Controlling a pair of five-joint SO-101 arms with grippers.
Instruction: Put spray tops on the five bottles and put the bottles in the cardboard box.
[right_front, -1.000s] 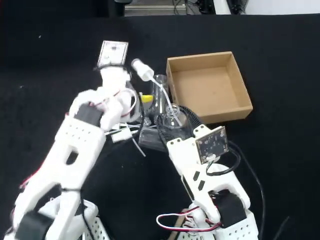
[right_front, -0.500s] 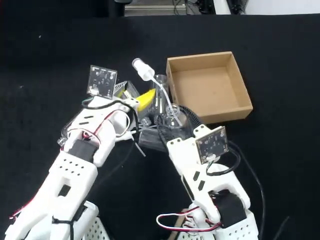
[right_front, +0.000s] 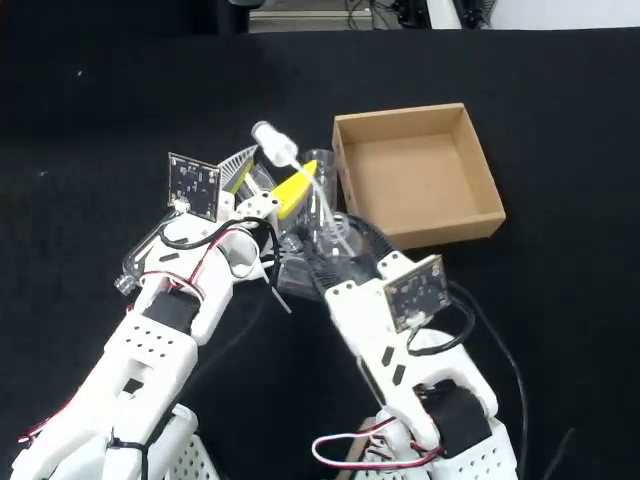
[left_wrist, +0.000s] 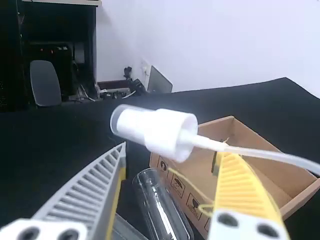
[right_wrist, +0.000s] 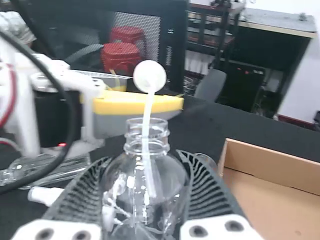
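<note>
No word or number can be read anywhere; the box (left_wrist: 200, 165) carries a few small dark printed symbols on its outer side, too small to make out.

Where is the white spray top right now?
In the high view the spray top sits just left of the cardboard box, between the open fingers of the left gripper, its tube dipping into the bottle in the right gripper.

A black-covered table (right_front: 560, 120) carries an open cardboard box (right_front: 450, 228). A clear bottle (right_front: 320, 175) sits just beside one wall of the box. On that same side, farther from the box, lies a white spray top (right_wrist: 40, 195). Farther out still, a second bottle (right_front: 133, 268) lies on its side.
</note>
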